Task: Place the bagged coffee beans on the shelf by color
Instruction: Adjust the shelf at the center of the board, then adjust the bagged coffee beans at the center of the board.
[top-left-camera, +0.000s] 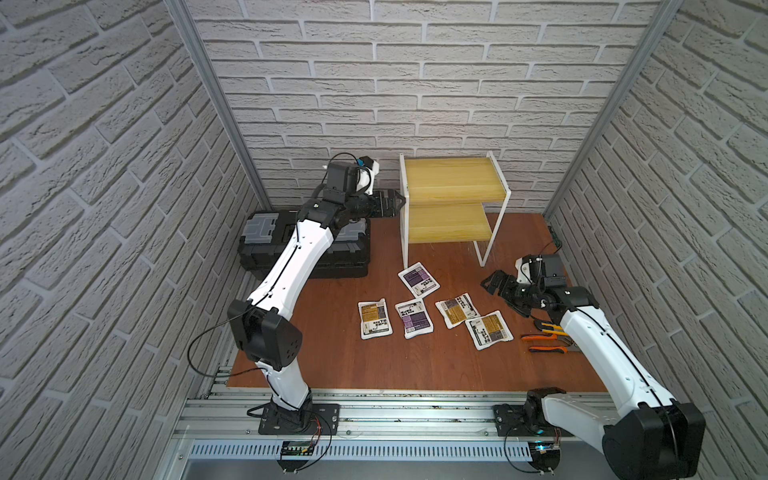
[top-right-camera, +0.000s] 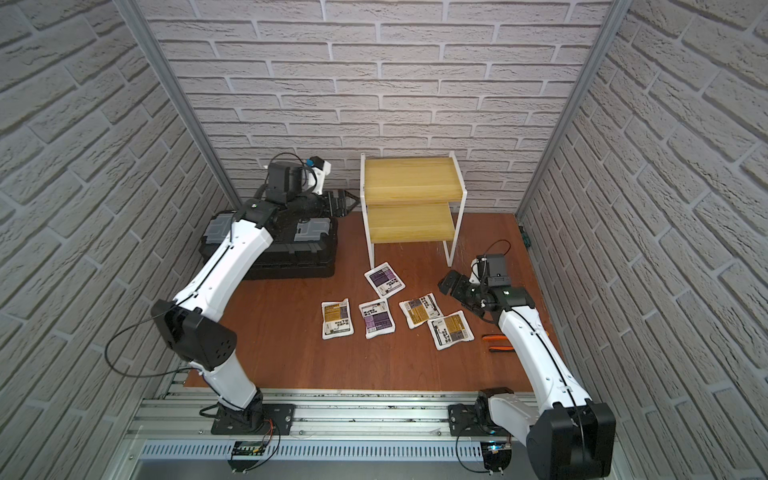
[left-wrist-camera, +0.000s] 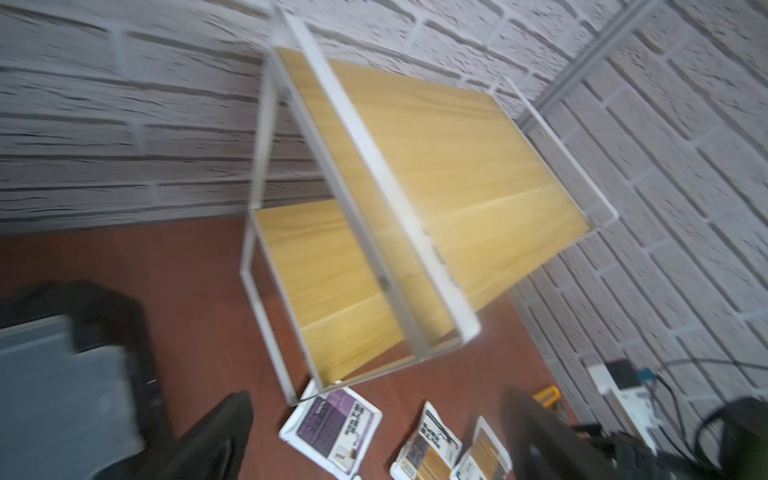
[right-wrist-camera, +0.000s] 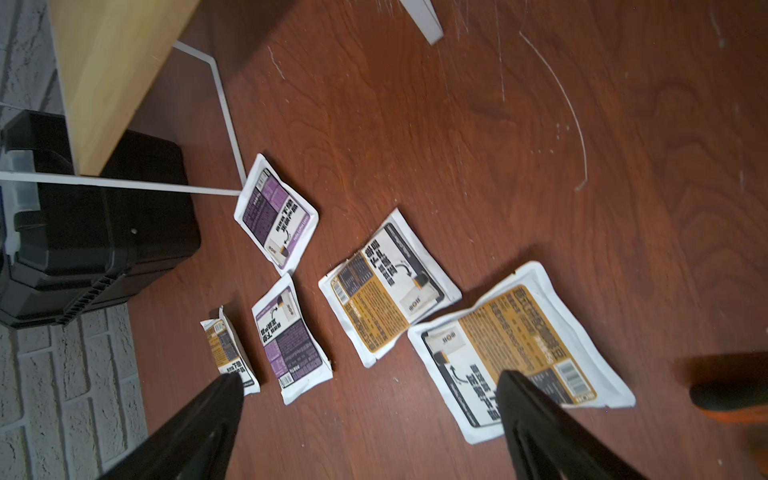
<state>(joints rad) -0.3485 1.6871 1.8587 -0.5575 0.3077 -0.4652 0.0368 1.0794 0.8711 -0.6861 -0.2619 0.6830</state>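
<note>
Five bagged coffee beans (top-left-camera: 413, 318) lie flat on the table (top-left-camera: 374, 365), scattered in front of the shelf (top-left-camera: 455, 183), whose two yellow boards carry nothing yet. We find the right end effector (top-left-camera: 496, 286) hovering low at the right edge of the cluster, its fingers spread wide with nothing between them. The nearest orange-labelled pouch (top-left-camera: 488, 329) sits just beside it, on the side toward the robot's base. In the right wrist view one fingertip overlaps that pouch's printed face.

The pouch is close to square, and its slightly longer side runs at a slant to the table's front edge. We judge that the wrist would need a turn to close squarely across it.

The left end effector (top-left-camera: 392, 203), also spread and empty, hangs high beside the shelf's upper board, well apart from every pouch. The purple pouch (top-left-camera: 418, 279) at the shelf's front foot is the one closest to it. For a first pick, we reckon the right arm is plainly the nearer of the two.
</note>
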